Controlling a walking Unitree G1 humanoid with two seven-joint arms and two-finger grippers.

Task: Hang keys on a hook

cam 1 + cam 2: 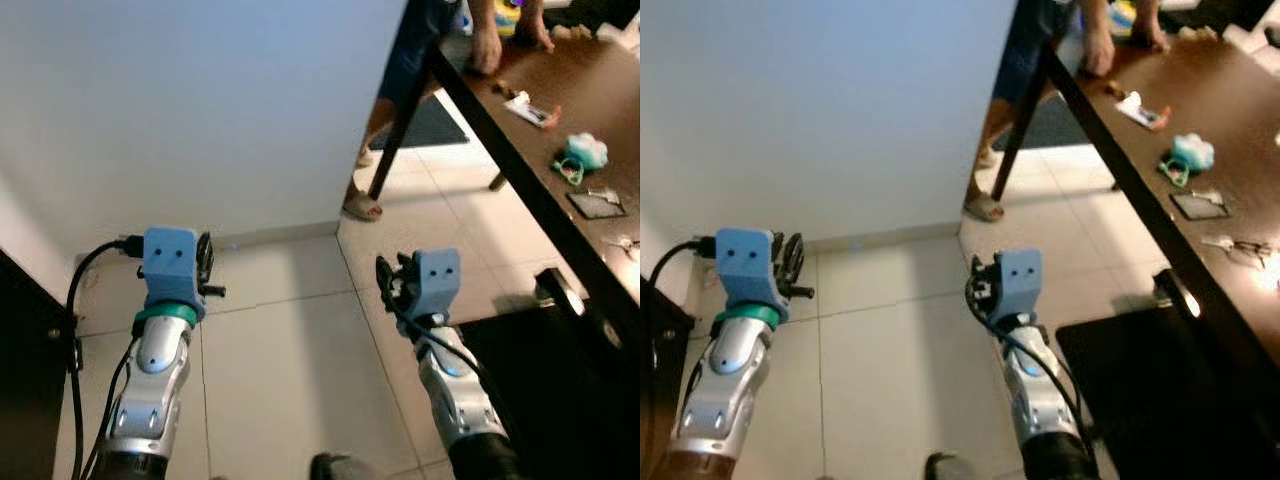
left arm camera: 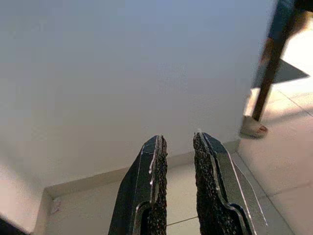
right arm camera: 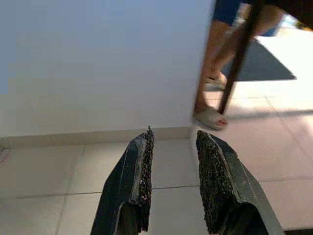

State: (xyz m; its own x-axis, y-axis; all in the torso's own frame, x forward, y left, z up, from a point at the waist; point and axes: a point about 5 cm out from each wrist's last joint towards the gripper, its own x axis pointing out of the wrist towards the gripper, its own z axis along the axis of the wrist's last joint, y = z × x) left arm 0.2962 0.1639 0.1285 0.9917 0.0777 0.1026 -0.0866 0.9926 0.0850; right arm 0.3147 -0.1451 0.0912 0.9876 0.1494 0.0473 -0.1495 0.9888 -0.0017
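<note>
Hovering left end effector (image 2: 177, 183) parted, right end effector (image 3: 175, 181) parted, empty

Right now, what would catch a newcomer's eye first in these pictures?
The two arms with blue wrist housings, raised over pale floor tiles: the left end effector and right end effector are both open and empty, facing a bare white wall. To the right runs a dark table scattered with small things, among them a teal object. A person leans a hand on its far end, sandalled foot on the tiles.
</note>
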